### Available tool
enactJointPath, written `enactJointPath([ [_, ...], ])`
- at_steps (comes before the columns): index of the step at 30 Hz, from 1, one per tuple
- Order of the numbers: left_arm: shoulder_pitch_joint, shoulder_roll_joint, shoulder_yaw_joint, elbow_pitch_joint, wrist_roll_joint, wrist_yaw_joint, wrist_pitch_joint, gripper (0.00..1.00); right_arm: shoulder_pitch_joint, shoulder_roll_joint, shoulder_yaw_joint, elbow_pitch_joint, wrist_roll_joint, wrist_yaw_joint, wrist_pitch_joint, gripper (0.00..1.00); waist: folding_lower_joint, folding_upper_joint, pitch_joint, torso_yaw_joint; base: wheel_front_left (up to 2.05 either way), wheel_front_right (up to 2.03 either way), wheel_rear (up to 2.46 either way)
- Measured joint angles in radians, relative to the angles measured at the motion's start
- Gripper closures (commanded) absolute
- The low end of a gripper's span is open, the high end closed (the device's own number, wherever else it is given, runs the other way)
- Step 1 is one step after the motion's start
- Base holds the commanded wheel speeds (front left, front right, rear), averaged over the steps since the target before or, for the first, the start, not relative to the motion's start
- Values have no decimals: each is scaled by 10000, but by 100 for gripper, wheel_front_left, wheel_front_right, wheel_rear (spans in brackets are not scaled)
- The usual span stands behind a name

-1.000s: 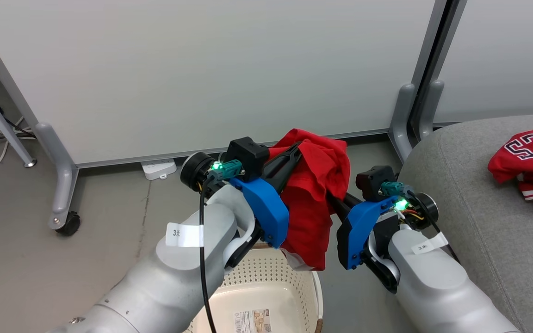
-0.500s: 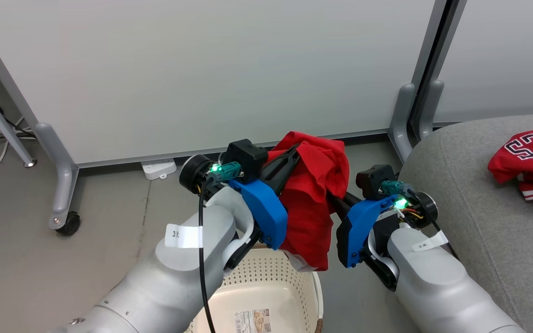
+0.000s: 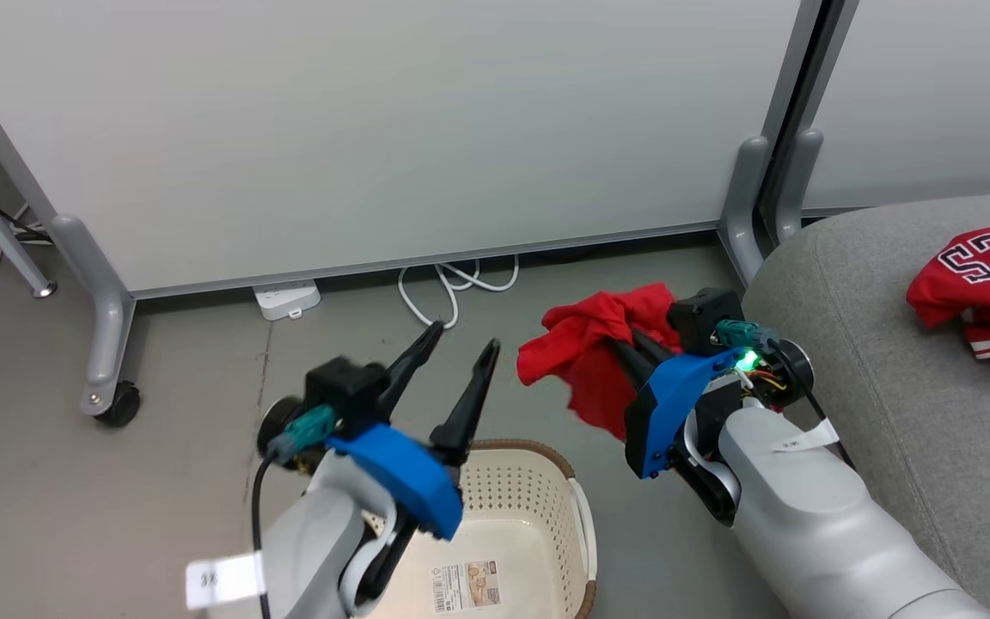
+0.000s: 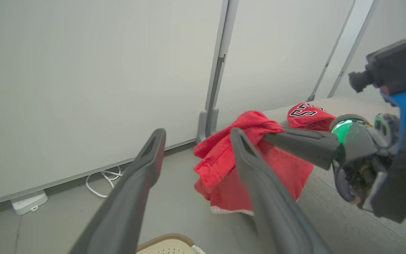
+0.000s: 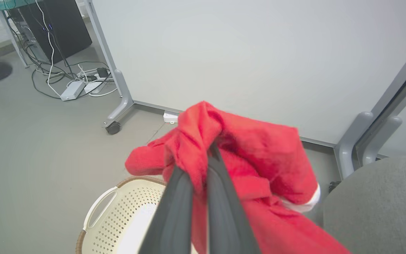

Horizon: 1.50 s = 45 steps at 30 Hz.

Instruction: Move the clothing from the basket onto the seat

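Seat [image 3: 856,361] of grey fabric is seen at the right, with the lettered red jersey [image 3: 989,288] laid on it. The cream basket [image 3: 546,481] is stood on the floor [image 3: 203,361] near it. The plain red garment [image 3: 585,361] is held in the air between basket and seat, pinched in the tightly closed right gripper [image 5: 208,155]. The left gripper [image 3: 464,337] is spread wide, apart from the cloth.

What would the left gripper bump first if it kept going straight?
The left gripper would probably reach the white partition first. The red garment hangs just right of that line; depth unclear.
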Motion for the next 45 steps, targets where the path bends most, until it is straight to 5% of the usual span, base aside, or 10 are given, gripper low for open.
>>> enactJointPath([
  [6, 2389, 468, 2034, -1649, 1488, 255, 0, 0, -61, -105, -36, 61, 132, 0, -167, 100, 0, 1, 141, 48, 0, 0, 0],
  [17, 4564, -65, 4677, -2878, 3323, -46, 0, 0, -169, -199, -77, 167, 263, 0, -318, 100, 0, 0, 299, 199, 0, 0, 0],
  [30, 4789, -545, 5375, -2803, 4130, -370, 0, 0, -176, -157, 35, 201, 481, 0, -403, 100, 0, 0, 343, -204, 0, 0, 0],
  [45, 4613, -527, 5242, -2951, 4316, -389, 0, 0, -336, -182, 132, 67, 646, 0, -500, 100, -1, 0, 734, -2498, 0, 0, 0],
])
